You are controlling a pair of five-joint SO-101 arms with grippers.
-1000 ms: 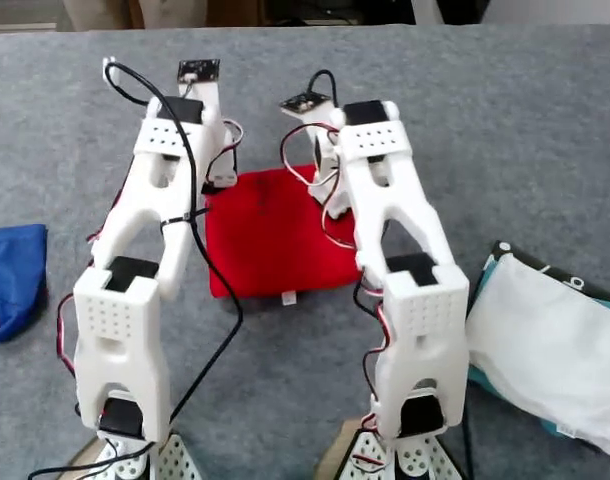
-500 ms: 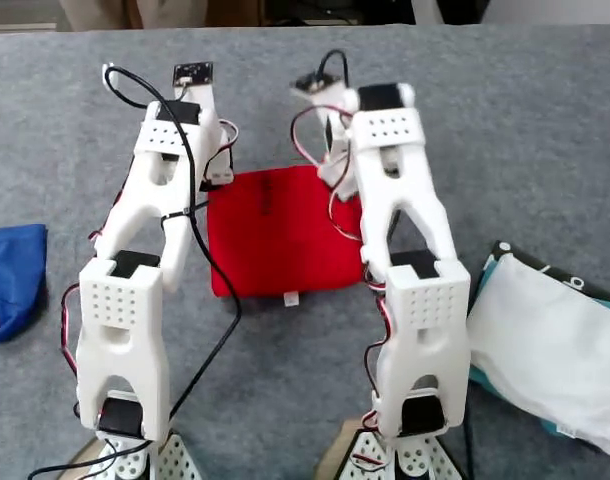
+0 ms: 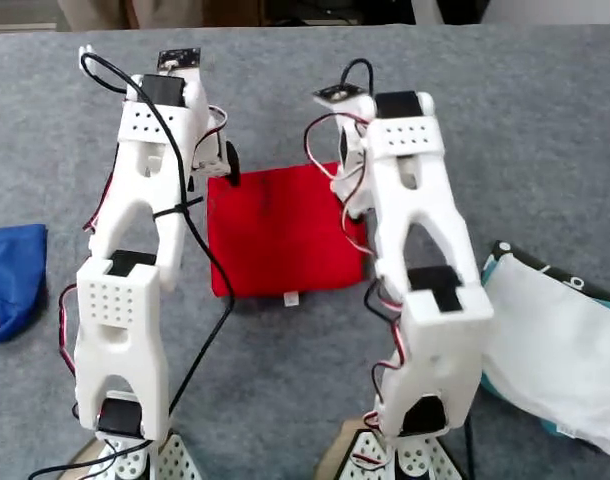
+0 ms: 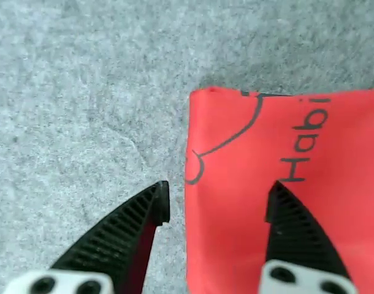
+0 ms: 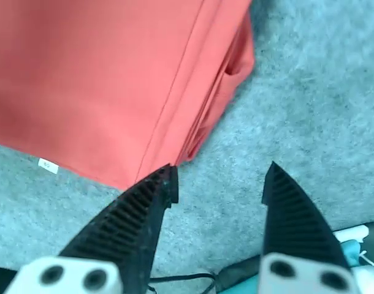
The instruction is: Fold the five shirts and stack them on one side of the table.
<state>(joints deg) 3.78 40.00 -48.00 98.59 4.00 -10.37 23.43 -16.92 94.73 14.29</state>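
Observation:
A folded red shirt [image 3: 280, 230] lies flat in the middle of the grey table [image 3: 285, 400]. My left gripper [image 3: 226, 168] hovers at the shirt's far left corner. In the left wrist view that gripper [image 4: 219, 191] is open, one finger over the table and the other over the red shirt [image 4: 297, 153], which carries black print. My right gripper [image 3: 351, 198] hangs at the shirt's right edge. It [image 5: 221, 174] is open too, one finger over the folded edge of the red shirt [image 5: 113, 79], the other over the table. Neither holds anything.
A crumpled blue shirt [image 3: 13, 278] lies at the table's left edge. At the right a folded white shirt [image 3: 555, 345] rests on a teal one [image 3: 493, 262], beside the right arm's base. A small white tag [image 3: 290, 298] sticks out at the red shirt's near edge.
The left arm has only risen a little at the red shirt's far left corner, the right has moved to the right. The shirt stays flat and folded.

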